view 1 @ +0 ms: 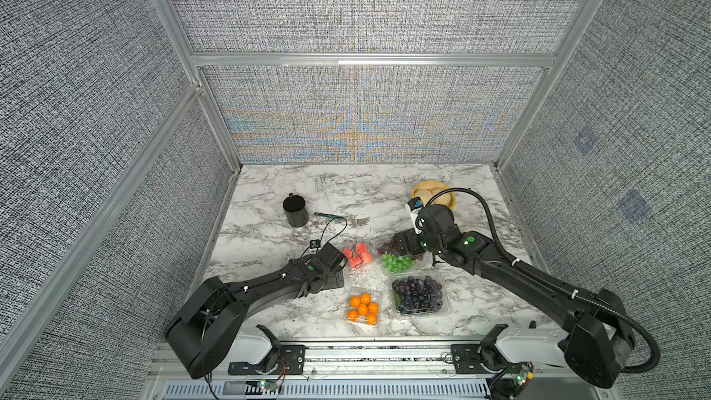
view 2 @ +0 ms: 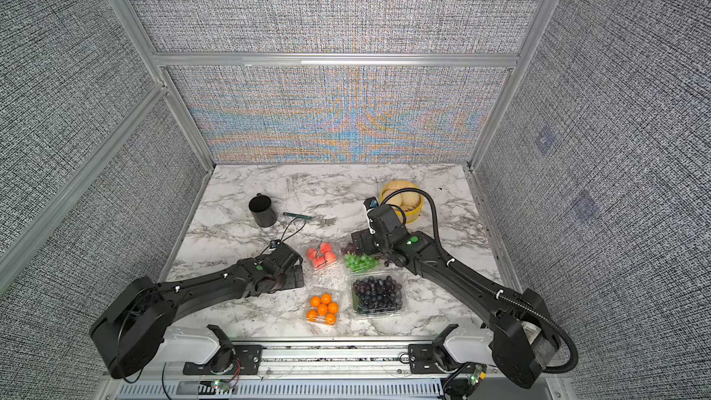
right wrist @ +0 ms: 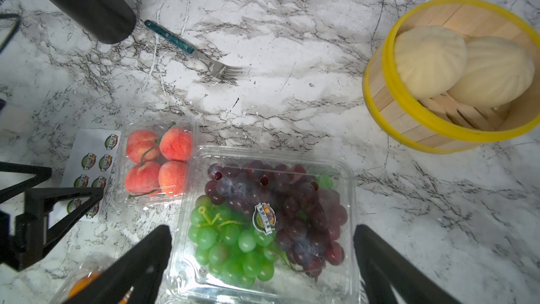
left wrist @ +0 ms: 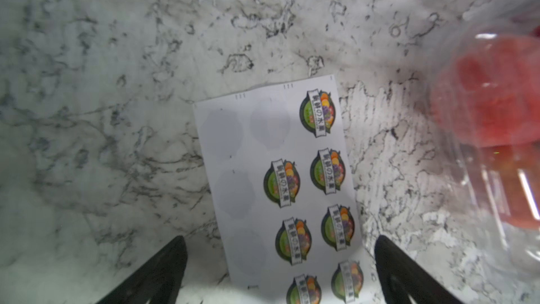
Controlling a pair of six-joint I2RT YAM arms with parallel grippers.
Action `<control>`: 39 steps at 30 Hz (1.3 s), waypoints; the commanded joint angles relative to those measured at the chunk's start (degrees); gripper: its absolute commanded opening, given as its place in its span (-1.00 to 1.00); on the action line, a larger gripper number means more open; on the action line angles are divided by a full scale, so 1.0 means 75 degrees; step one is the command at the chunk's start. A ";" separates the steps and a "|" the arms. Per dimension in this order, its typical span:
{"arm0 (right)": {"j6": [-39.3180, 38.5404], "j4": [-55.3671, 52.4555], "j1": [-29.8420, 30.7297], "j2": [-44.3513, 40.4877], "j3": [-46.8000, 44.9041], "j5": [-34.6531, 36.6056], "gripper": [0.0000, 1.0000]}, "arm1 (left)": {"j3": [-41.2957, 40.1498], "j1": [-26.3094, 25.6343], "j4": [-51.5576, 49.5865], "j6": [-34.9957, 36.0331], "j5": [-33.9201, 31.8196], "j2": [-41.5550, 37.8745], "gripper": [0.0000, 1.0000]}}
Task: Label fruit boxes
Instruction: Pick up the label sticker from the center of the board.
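Glossy worktop printed as white marble with grey veins, walled by woven grey panels in aluminium frames. Four clear, thin-walled plastic clamshells clustered near its front middle in both top views: small box of red fruit at the far left of the cluster, small box of orange balls nearer the robot, larger box of green and red grapes right of the red fruit and half under the right arm, larger box of dark purple grapes in front of that. Further back, a matte black cup, a steel fork with a teal handle, and a round slatted bamboo steamer with yellow hoops, holding two pale pleated buns. Only in the right wrist view: a round printed sticker flat on the lid of the green and red grapes, and thin stems on four rounded red fruits. Only in the wrist views, hidden under the left arm from above: a white paper sticker sheet flat on the marble just beside the red fruit, with round labels in some places and pale empty circles in others. Left jaws spread wide over that sheet, gripping nothing. Right jaws spread wide and empty above the box of green and red grapes
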 commanded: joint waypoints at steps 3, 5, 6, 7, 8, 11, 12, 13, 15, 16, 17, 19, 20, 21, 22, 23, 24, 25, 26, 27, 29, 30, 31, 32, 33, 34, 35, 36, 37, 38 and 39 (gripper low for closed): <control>-0.0094 0.0253 -0.0025 -0.0267 -0.0191 -0.0115 0.97 | 0.0082 -0.0037 0.0080 -0.0324 -0.0135 0.0578 1.00; -0.0112 0.0337 -0.0026 -0.0341 -0.0264 -0.0181 0.96 | 0.0056 -0.0061 0.0077 -0.0406 -0.0163 0.0720 0.98; -0.0118 0.0381 -0.0026 -0.0371 -0.0272 -0.0187 0.95 | 0.0044 -0.0078 0.0017 -0.0475 -0.0212 0.0811 0.93; -0.0118 0.0375 -0.0024 -0.0396 -0.0271 -0.0178 0.95 | 0.0028 -0.0107 0.0001 -0.0529 -0.0229 0.0905 0.85; -0.0118 0.0371 -0.0033 -0.0428 -0.0281 -0.0176 0.94 | -0.0007 -0.0114 0.0011 -0.0576 -0.0207 0.0978 0.74; -0.0117 0.0475 -0.0032 -0.0557 -0.0399 -0.0244 0.94 | -0.0167 -0.0114 0.0130 -0.0661 -0.0053 0.1220 0.58; -0.0107 0.0510 -0.0030 -0.0596 -0.0433 -0.0294 0.93 | -0.0232 -0.0114 0.0194 -0.0694 -0.0047 0.1294 0.57; -0.0106 0.0559 -0.0014 -0.0639 -0.0466 -0.0366 0.92 | -0.0288 -0.0114 0.0270 -0.0721 0.0013 0.1398 0.53; -0.0097 0.0613 -0.0020 -0.0733 -0.0538 -0.0494 0.92 | -0.0325 -0.0114 0.0407 -0.0663 0.0215 0.1600 0.44; -0.0094 0.0662 -0.0021 -0.0783 -0.0590 -0.0542 0.91 | -0.0363 -0.0118 0.0490 -0.0640 0.0292 0.1650 0.32; -0.0094 0.0681 -0.0021 -0.0815 -0.0605 -0.0576 0.92 | -0.0366 -0.0119 0.0527 -0.0612 0.0330 0.1680 0.20; -0.0074 0.0776 -0.0027 -0.0890 -0.0682 -0.0648 0.91 | -0.0366 -0.0114 0.0457 -0.0581 0.0303 0.1622 0.14; -0.0071 0.0866 -0.0031 -0.0904 -0.0745 -0.0709 0.90 | -0.0356 -0.0116 0.0378 -0.0561 0.0251 0.1541 0.09; -0.0071 0.0971 -0.0027 -0.0905 -0.0813 -0.0779 0.88 | -0.0333 -0.0121 0.0257 -0.0530 0.0187 0.1420 0.02; -0.0048 0.1069 -0.0024 -0.0899 -0.0857 -0.0834 0.87 | -0.0331 -0.0116 0.0142 -0.0502 0.0115 0.1230 -0.07; -0.0037 0.1097 -0.0033 -0.0874 -0.0869 -0.0902 0.86 | -0.0331 -0.0118 0.0049 -0.0460 0.0030 0.1037 -0.14; -0.0044 0.1093 -0.0027 -0.0850 -0.0869 -0.0957 0.85 | -0.0334 -0.0114 -0.0063 -0.0419 -0.0053 0.0802 -0.20; -0.0047 0.1100 -0.0030 -0.0815 -0.0846 -0.0972 0.85 | -0.0320 -0.0114 -0.0195 -0.0385 -0.0151 0.0584 -0.20; -0.0047 0.1114 -0.0033 -0.0783 -0.0837 -0.0963 0.84 | -0.0298 -0.0105 -0.0297 -0.0340 -0.0218 0.0419 -0.20; -0.0047 0.1105 -0.0029 -0.0739 -0.0827 -0.0960 0.84 | -0.0268 -0.0104 -0.0388 -0.0273 -0.0272 0.0252 -0.21; -0.0059 0.1103 -0.0033 -0.0677 -0.0796 -0.0971 0.83 | -0.0261 -0.0104 -0.0392 -0.0176 -0.0345 0.0003 -0.26; -0.0059 0.1102 -0.0033 -0.0642 -0.0775 -0.1019 0.83 | -0.0244 -0.0113 -0.0360 -0.0095 -0.0353 -0.0109 -0.26; -0.0059 0.1103 -0.0024 -0.0611 -0.0756 -0.1120 0.82 | -0.0216 -0.0092 -0.0369 -0.0023 -0.0379 -0.0236 -0.26; -0.0050 0.1123 -0.0029 -0.0595 -0.0750 -0.1217 0.82 | -0.0194 -0.0091 -0.0361 0.0038 -0.0424 -0.0347 -0.26; -0.0037 0.1178 -0.0032 -0.0577 -0.0742 -0.1423 0.81 | -0.0169 -0.0092 -0.0303 0.0161 -0.0439 -0.0514 -0.27; -0.0025 0.1252 -0.0033 -0.0581 -0.0742 -0.1697 0.80 | -0.0147 -0.0091 -0.0234 0.0302 -0.0455 -0.0710 -0.28; 0.0007 0.1324 -0.0033 -0.0599 -0.0748 -0.1946 0.79 | -0.0113 -0.0094 -0.0196 0.0437 -0.0445 -0.0913 -0.32; 0.0045 0.1419 -0.0027 -0.0642 -0.0758 -0.2238 0.78 | -0.0035 -0.0091 -0.0192 0.0614 -0.0454 -0.1149 -0.34; 0.0075 0.1502 -0.0027 -0.0696 -0.0761 -0.2534 0.77 | 0.0055 -0.0090 -0.0220 0.0779 -0.0496 -0.1399 -0.36; 0.0109 0.1595 -0.0038 -0.0756 -0.0793 -0.2789 0.76 | 0.0122 -0.0091 -0.0236 0.0931 -0.0541 -0.1628 -0.36; 0.0187 0.1736 -0.0036 -0.0823 -0.0831 -0.3112 0.75 | 0.0222 -0.0092 -0.0266 0.1084 -0.0579 -0.1924 -0.36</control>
